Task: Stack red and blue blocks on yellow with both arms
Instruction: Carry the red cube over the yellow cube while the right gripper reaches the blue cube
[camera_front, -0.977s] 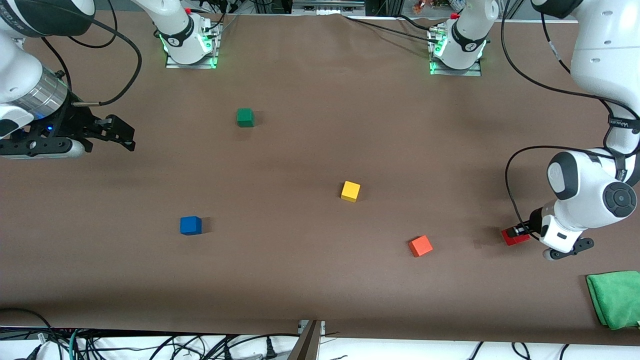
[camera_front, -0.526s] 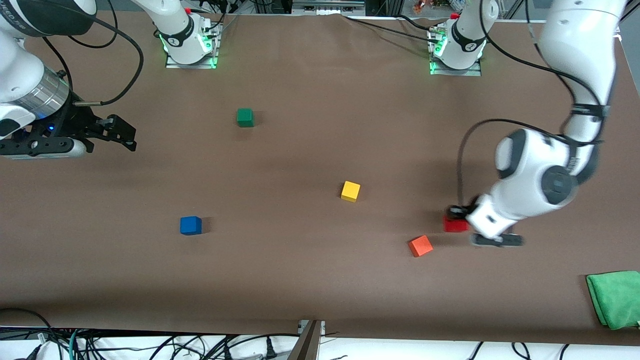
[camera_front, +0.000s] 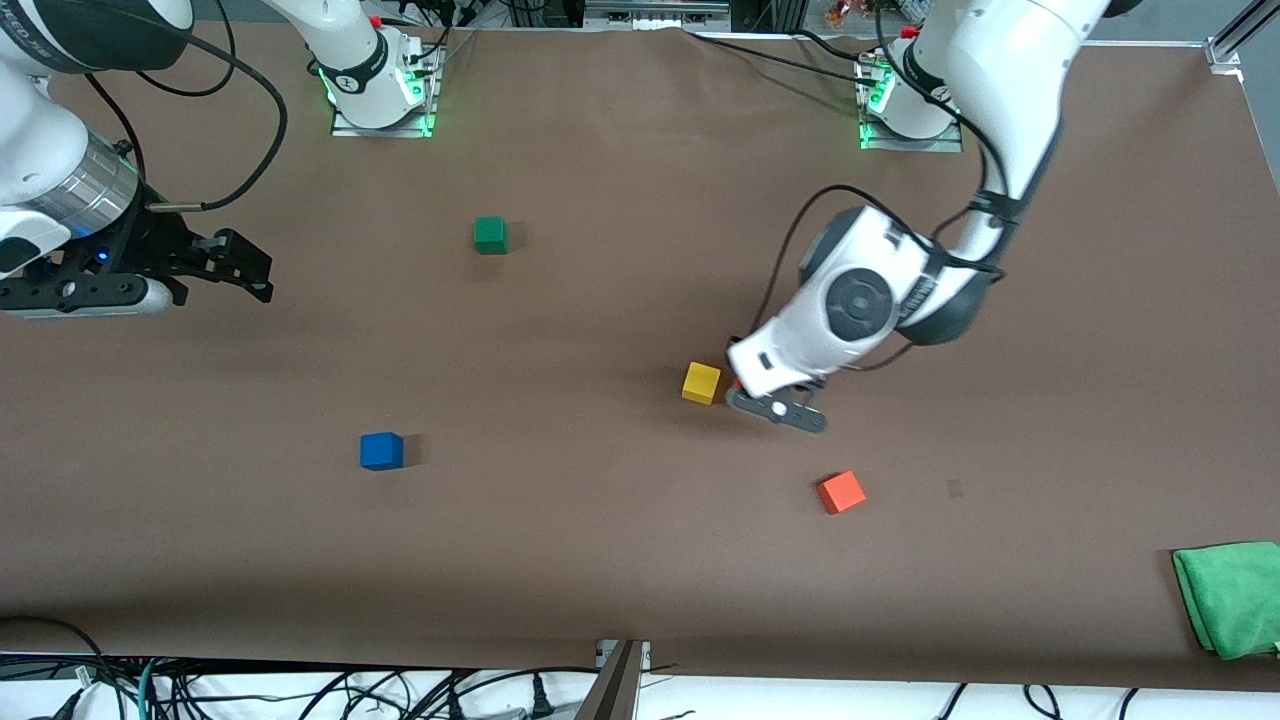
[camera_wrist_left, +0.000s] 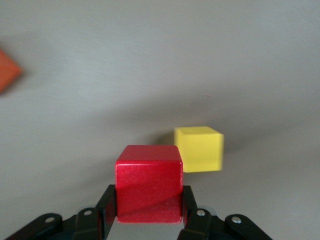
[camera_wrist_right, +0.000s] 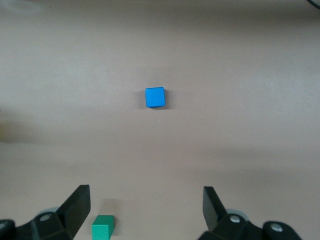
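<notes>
My left gripper (camera_wrist_left: 148, 201) is shut on the deep red block (camera_wrist_left: 148, 182) and holds it above the table, just beside the yellow cube (camera_wrist_left: 198, 148). In the front view the left gripper (camera_front: 740, 386) sits under the white wrist next to the yellow cube (camera_front: 701, 383), and the red block is almost hidden there. The blue block (camera_front: 382, 451) lies on the table toward the right arm's end, and also shows in the right wrist view (camera_wrist_right: 155, 97). My right gripper (camera_front: 252, 276) is open and empty, waiting over the right arm's end of the table (camera_wrist_right: 145, 207).
A dark green cube (camera_front: 490, 235) lies nearer the robots' bases, seen also in the right wrist view (camera_wrist_right: 102, 226). An orange cube (camera_front: 841, 492) lies nearer the front camera than the yellow cube. A green cloth (camera_front: 1230, 598) lies at the table's corner at the left arm's end.
My left arm has carried the red block from the left arm's end of the table, past the orange cube, to beside the yellow cube. The right arm has not moved.
</notes>
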